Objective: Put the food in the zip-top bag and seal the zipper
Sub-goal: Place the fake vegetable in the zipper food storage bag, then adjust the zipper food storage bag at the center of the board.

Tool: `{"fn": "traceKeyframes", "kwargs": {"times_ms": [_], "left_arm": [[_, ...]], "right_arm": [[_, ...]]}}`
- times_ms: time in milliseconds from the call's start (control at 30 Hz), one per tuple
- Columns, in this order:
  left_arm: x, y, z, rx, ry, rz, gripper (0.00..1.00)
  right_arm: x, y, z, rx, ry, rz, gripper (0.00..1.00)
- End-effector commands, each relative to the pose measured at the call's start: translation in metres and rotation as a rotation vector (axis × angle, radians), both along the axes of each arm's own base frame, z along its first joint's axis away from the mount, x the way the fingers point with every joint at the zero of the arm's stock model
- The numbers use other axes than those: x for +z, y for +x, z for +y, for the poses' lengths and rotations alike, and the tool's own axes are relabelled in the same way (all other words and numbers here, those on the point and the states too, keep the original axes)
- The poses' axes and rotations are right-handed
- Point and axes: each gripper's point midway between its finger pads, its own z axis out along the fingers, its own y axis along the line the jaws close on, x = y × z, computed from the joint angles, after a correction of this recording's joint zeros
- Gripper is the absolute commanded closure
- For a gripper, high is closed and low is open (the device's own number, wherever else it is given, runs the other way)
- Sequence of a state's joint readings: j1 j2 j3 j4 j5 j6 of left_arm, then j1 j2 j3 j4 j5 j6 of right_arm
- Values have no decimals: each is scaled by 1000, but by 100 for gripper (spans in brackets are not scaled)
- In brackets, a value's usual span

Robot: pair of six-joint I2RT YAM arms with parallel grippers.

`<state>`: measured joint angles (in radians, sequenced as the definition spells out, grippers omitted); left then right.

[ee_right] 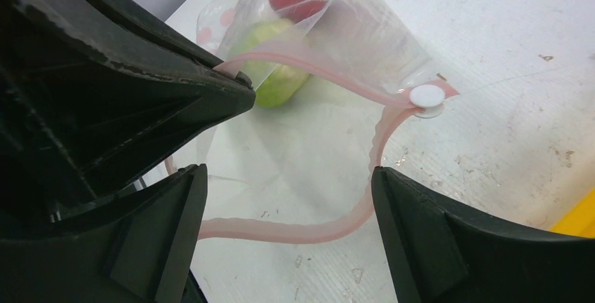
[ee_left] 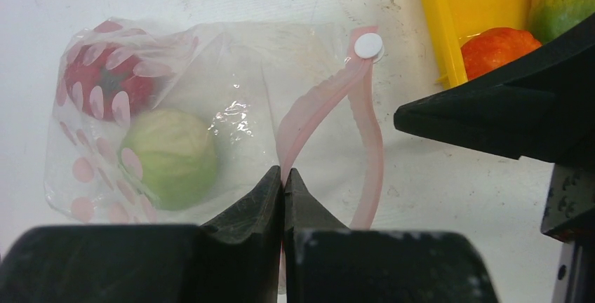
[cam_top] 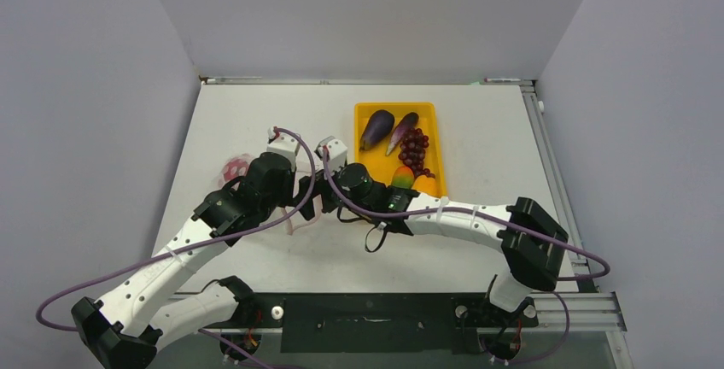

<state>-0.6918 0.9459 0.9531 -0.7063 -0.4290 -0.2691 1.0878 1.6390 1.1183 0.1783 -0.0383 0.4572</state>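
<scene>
Two grippers meet low over the white table (cam_top: 487, 147), left of centre in the top view. Nearest, at the bottom of the left wrist view, the left gripper (ee_left: 284, 180) has its jaws pressed together on the zipper (ee_left: 375, 149), pinching one pink lip where the strip loops open. The right gripper (ee_right: 288, 171) hangs with its jaws spread wide, the open loop lying between them in its own view. Beyond the pinch, the zip-top bag (ee_left: 231, 71) lies on the table, a white round tab (ee_left: 368, 45) at the strip's upper-right end. Inside, toward the closed end at left, a green piece (ee_left: 168, 159) sits just beside a red tomato (ee_left: 105, 85). Farther back and right, the yellow tray (cam_top: 397, 106) holds an orange pepper (ee_left: 495, 47), grapes (cam_top: 414, 151) and two eggplants (cam_top: 376, 128).
</scene>
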Motion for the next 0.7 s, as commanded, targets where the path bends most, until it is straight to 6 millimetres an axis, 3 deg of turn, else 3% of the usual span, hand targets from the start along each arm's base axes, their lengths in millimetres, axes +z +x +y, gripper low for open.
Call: {"fn": "traceKeyframes", "kwargs": {"times_ms": [0,267,667], "left_arm": [[10,5,-5,-5,-39,-37,100],[10,6,-5,-2,-39,-38,100],[10,6,-5,-4,-41,-38,100]], "right_arm": [[35,8,-16,-84,64,-77,13],[22,16,-33,-177,43,-66,18],[-3,32,-28,-211,18,-23,30]]}}
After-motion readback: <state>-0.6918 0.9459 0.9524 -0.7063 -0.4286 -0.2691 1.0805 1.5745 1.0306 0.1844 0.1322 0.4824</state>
